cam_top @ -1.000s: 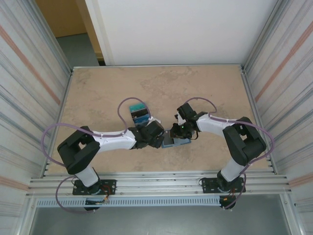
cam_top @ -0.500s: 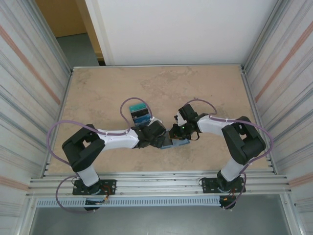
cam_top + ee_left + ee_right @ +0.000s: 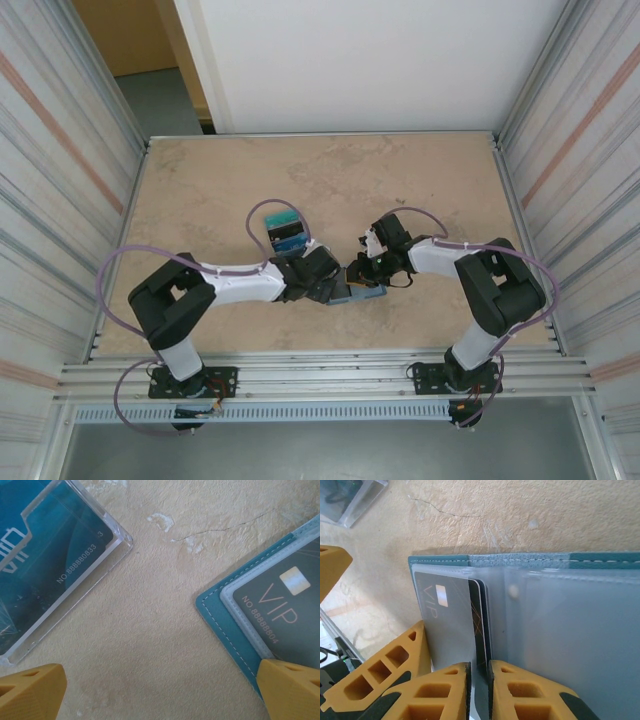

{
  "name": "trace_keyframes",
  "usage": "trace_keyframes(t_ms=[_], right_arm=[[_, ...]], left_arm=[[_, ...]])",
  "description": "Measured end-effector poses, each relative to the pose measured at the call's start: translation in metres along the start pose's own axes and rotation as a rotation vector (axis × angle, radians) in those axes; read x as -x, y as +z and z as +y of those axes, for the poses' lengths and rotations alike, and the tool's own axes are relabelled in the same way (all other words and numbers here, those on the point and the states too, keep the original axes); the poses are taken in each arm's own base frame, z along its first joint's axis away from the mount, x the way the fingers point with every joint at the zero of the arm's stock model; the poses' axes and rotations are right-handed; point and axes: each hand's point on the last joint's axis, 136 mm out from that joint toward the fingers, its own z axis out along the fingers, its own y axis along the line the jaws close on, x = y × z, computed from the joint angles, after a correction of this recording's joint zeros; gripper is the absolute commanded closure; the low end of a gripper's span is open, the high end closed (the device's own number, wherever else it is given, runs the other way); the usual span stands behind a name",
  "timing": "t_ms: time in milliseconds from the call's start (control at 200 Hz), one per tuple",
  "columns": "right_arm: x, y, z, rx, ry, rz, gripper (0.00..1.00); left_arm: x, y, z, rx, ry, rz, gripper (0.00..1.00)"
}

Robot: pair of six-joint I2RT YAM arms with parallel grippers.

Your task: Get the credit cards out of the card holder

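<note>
Credit cards (image 3: pixel 447 625) sit tucked in the open wallet (image 3: pixel 362 292), toward 6 o'clock on the table (image 3: pixel 210 180). The right hand (image 3: pixel 479 667) pinches narrow on a black card (image 3: pixel 479 625), seemingly to draw it out. The left hand (image 3: pixel 160 690), spread wide, has one finger over the wallet's corner, probably to anchor it.

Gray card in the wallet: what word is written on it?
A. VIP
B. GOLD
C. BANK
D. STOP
A: the left wrist view shows the letters VIP printed across the gray card, which sits tucked in the blue wallet.
</note>
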Motion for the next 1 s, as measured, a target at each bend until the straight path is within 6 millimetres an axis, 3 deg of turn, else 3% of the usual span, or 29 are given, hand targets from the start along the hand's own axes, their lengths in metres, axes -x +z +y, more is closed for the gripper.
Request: trace_keyframes(t_ms=[997], right_arm=[[0.0027,-0.0085,0.0059,0.185,0.059,-0.028,0.92]], left_arm=[[-0.0003,0.0006,-0.0002,0.004,0.003,0.009,0.01]])
